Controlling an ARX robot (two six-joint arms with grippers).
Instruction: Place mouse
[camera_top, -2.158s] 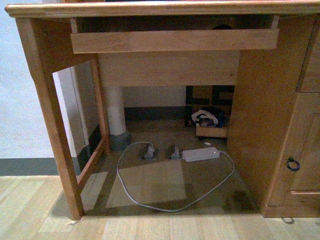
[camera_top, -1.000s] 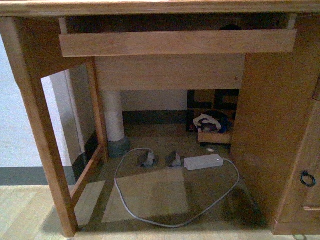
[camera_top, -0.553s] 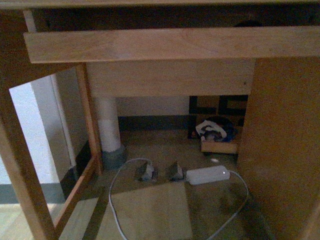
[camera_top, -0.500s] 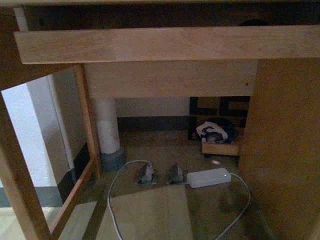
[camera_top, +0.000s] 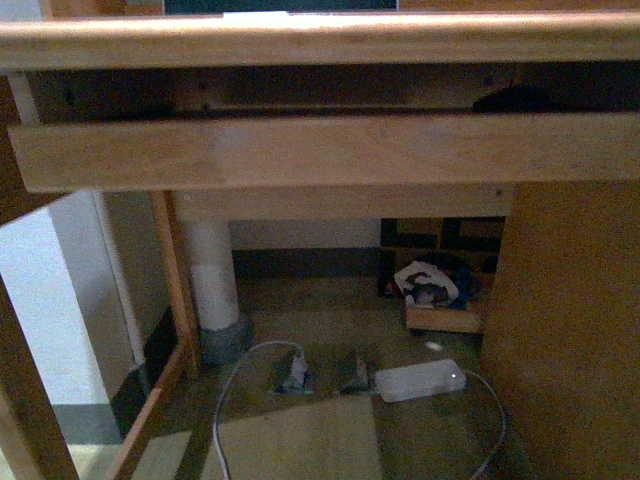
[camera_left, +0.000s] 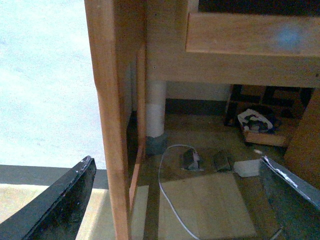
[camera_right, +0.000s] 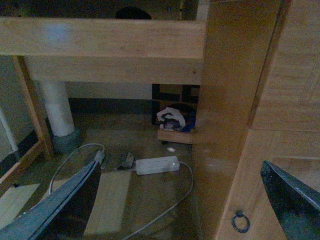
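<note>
**Q:** Where is the small oval black computer mouse?

**A:** It sits behind the long pale wooden front rail of the desk's pull-out tray, near the rail's right end. Only its dark rounded top shows above the rail, in the shadowed slot under the thick wooden desk top.

**Q:** How should it handle, and where should it be gripped?

**A:** It is probably light and rigid. Its smooth, curved plastic shell is likely to slip under pads set high on the dome. The better hold is across the two narrow flanks, low down and clear of the buttons on top. The approach would come in over the rail, where the gap looks shallow.

**Q:** What is the state of the arms?

**A:** The left gripper and the right gripper each have their black fingers spread wide with nothing between them. Both are in front of the rail and well apart from the mouse. The white rectangular power brick on the floor far below the rail is not the target.
</note>
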